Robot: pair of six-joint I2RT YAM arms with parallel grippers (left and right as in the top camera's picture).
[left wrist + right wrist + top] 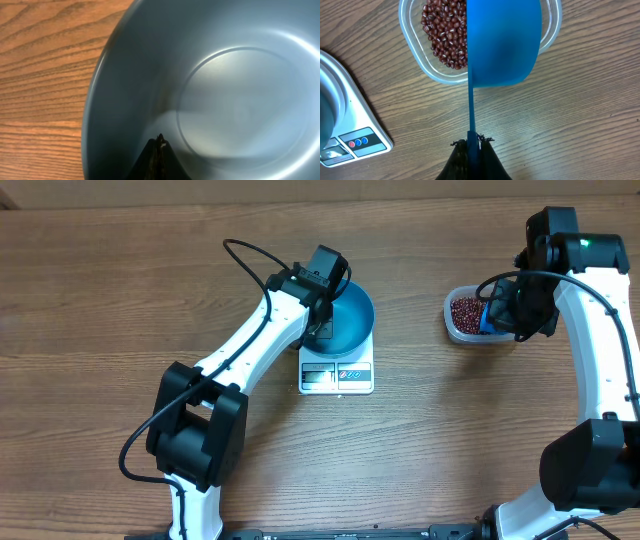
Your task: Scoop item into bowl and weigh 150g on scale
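L gripper [322,315] sits at the left wall of the bowl [362,308], fingers pressed together; can't tell if the rim is pinched btw them. Bowl looks empty and stands on the scale [337,376]. R gripper [472,142] is clenched on the scoop [502,45] handle, scoop turned edge-on over the tub [409,45] of beans [445,35], well apart from the bowl. Judgement: loading the scoop is the step. Roll it cup-up, dig thru the heap w/o shoving the tub, lift level, cross slowly. Small loads near target; L shouldn't lean on the bowl or the reading goes off.
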